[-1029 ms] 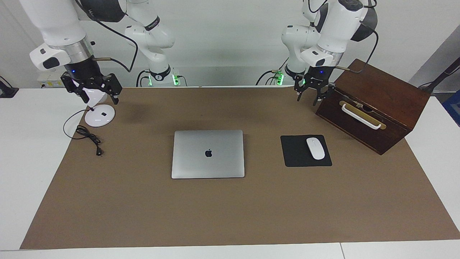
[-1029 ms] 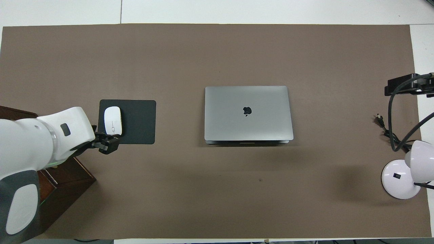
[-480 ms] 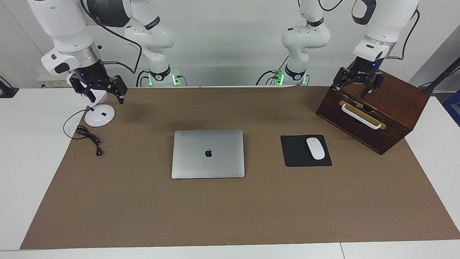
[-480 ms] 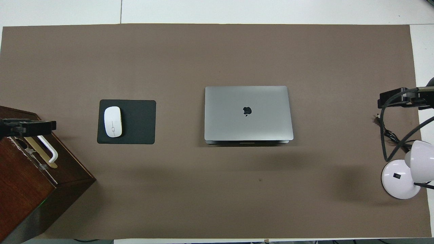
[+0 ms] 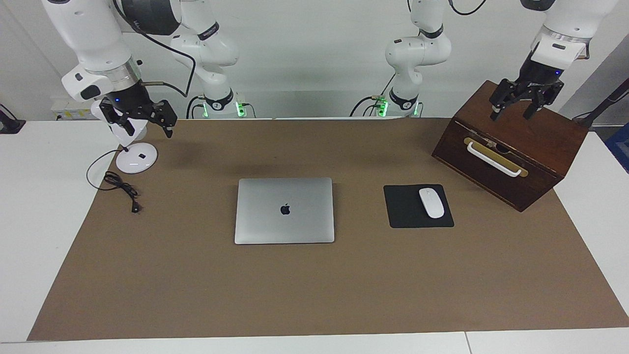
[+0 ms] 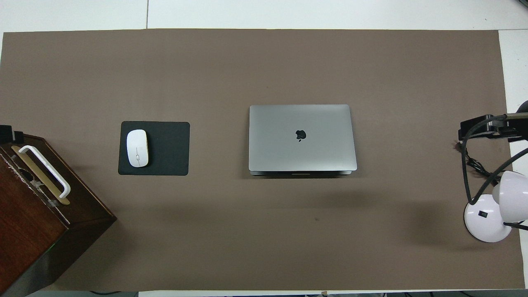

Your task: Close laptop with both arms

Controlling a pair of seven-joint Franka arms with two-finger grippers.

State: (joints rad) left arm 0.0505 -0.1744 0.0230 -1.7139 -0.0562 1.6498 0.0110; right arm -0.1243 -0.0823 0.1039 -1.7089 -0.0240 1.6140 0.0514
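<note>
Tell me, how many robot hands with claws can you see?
2. The left tool is up over the wooden box. The right tool is up over the white lamp. Neither is near the closed laptop.

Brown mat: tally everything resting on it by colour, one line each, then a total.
Silver: 1, the laptop, lid shut
Black: 1, the mouse pad
White: 2, the mouse on the pad and the desk lamp
Dark brown: 1, the wooden box
Total: 5
</note>
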